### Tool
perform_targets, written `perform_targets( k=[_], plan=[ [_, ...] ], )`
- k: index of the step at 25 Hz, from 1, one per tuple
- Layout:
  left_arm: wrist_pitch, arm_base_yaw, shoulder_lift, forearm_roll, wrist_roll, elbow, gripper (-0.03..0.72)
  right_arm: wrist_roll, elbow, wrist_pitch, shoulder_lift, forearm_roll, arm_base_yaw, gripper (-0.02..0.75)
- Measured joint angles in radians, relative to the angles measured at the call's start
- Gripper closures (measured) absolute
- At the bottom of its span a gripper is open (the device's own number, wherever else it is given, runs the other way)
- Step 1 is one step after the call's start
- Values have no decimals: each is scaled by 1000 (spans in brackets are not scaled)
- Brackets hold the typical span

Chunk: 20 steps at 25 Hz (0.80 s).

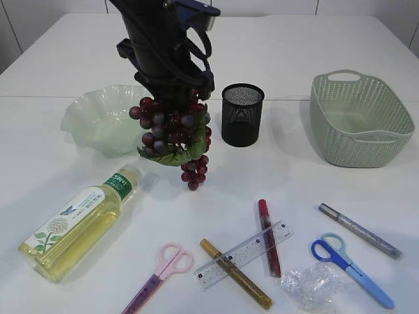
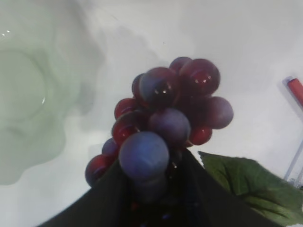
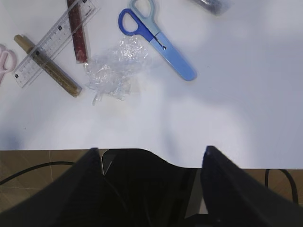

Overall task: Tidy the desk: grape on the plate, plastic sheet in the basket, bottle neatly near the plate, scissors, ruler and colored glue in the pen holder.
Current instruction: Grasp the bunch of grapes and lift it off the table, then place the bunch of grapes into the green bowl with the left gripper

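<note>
Overhead, left gripper holds grape beside plate.

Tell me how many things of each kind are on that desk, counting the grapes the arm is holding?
Grape bunch, held by the left gripper: 1
Plate: 1
Pen holder: 1
Basket: 1
Bottle: 1
Scissors, pink and blue: 2
Glue pens, gold, red, silver: 3
Ruler: 1
Plastic sheet: 1
Total: 12
</note>
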Motion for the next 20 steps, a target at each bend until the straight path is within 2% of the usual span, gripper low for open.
perform_targets(
  k=[7, 12, 20],
  plan=[
    [8, 0, -97, 14, -12, -2, 466, 0, 0, 0, 0, -2, 0, 226],
    [11, 6, -147, 67, -32, -2, 463, 0, 0, 2, 0, -2, 0, 226],
    [16, 85, -209, 80, -53, -2, 456, 0, 0, 12, 0, -5, 0, 226]
  ],
)
